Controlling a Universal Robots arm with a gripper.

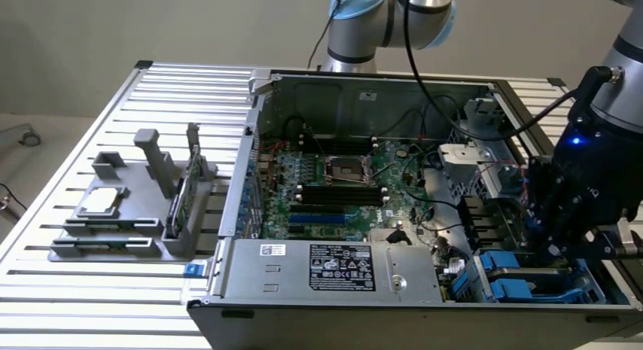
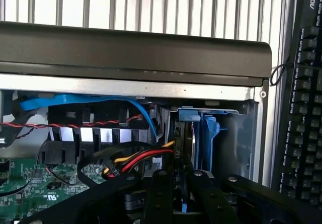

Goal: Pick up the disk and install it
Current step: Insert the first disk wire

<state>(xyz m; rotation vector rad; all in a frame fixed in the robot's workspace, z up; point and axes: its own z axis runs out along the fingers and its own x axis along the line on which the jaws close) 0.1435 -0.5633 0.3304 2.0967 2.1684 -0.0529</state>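
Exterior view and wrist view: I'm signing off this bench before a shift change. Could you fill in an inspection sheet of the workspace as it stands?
Surface: slatted aluminium table carrying an open computer case.
Job's things: the disk stands edge-on in the drive bay, beside a blue carrier.
Clutter: grey fixture holding a square chip, on the exterior view's left; keyboard beside the case.
Grippers: gripper closed on the disk, down inside the case.
Cables: blue cable and a red, yellow and black bundle run close to the bay.
Surroundings: plain wall behind the table.
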